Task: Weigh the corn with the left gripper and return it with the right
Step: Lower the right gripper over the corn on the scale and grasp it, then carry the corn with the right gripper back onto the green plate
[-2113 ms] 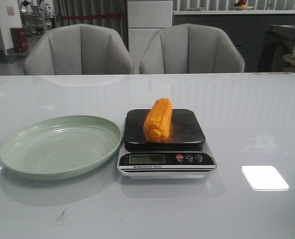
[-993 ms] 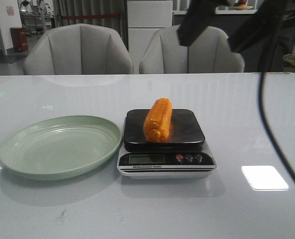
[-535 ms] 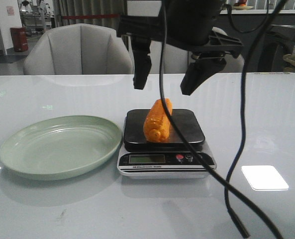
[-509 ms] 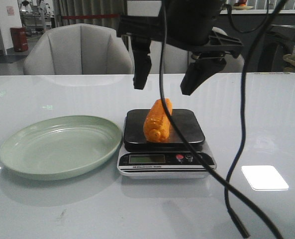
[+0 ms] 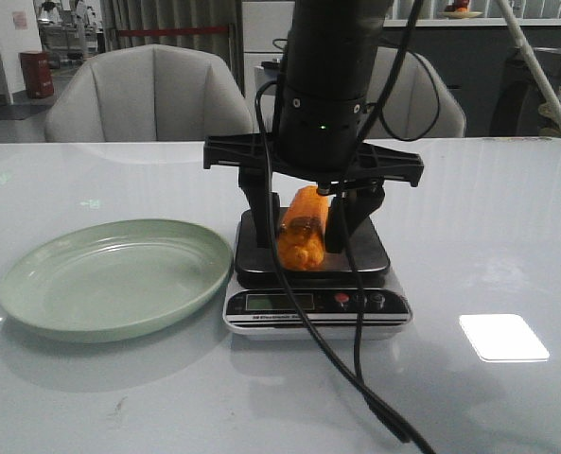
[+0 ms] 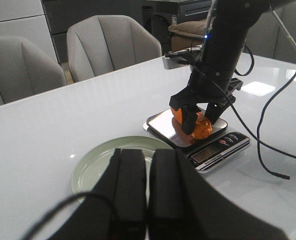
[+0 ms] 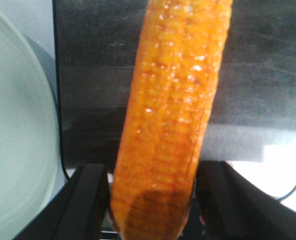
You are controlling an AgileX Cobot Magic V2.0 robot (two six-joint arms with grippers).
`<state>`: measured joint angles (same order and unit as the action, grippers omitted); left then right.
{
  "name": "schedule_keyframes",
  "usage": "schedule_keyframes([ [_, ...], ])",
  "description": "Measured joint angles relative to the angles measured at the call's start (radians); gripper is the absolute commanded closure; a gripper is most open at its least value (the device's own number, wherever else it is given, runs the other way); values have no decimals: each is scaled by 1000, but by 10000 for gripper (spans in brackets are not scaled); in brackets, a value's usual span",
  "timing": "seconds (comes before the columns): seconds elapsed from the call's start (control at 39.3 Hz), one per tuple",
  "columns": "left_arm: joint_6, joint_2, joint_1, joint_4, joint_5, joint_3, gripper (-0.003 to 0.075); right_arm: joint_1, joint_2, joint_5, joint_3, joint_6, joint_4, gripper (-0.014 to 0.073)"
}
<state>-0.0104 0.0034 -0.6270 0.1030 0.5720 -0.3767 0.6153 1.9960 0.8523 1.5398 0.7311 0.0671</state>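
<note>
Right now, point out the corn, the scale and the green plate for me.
corn (image 5: 300, 248): front view, on the cob's near end, below the right gripper.
scale (image 5: 278, 302): front view, on its display at the front panel.
green plate (image 5: 110, 284): front view, on the bare inner floor.

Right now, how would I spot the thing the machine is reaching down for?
Find the pale green plate on the white table; beside it sits a kitchen scale with a dark platform. Lying on that platform, between the fingers of the right end effector, is the corn, the only orange, kernel-ridged thing here.
</note>
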Motion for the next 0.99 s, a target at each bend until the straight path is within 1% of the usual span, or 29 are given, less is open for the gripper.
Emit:
schedule_keyframes([
  [0.08, 0, -3, 0, 2, 0, 0, 606, 0, 9, -5, 0, 10, 0, 138],
  [0.23, 0, -3, 0, 2, 0, 0, 606, 0, 18, -9, 5, 28, 2, 282],
  [0.28, 0, -3, 0, 2, 0, 0, 606, 0, 20, -9, 7, 28, 2, 314],
  [0.31, 0, -3, 0, 2, 0, 0, 606, 0, 20, -9, 7, 28, 2, 316],
  [0.46, 0, -4, 0, 2, 0, 0, 606, 16, 26, -10, 36, 31, -2, 316],
  [0.56, 0, -9, 0, 2, 0, 0, 606, 55, 28, -22, 73, 31, -12, 316],
  [0.61, 0, -9, 0, 2, 0, 0, 606, 85, 28, -50, 86, 31, -19, 316],
  [0.74, 0, -9, 0, 2, 0, 0, 606, 148, 35, -171, 93, 31, -35, 316],
  [0.87, 0, -9, 0, 2, 0, 0, 606, 196, 61, -275, 96, 31, -67, 281],
  [0.99, 0, -9, 0, 2, 0, 0, 606, 205, 101, -314, 96, 31, -104, 187],
])
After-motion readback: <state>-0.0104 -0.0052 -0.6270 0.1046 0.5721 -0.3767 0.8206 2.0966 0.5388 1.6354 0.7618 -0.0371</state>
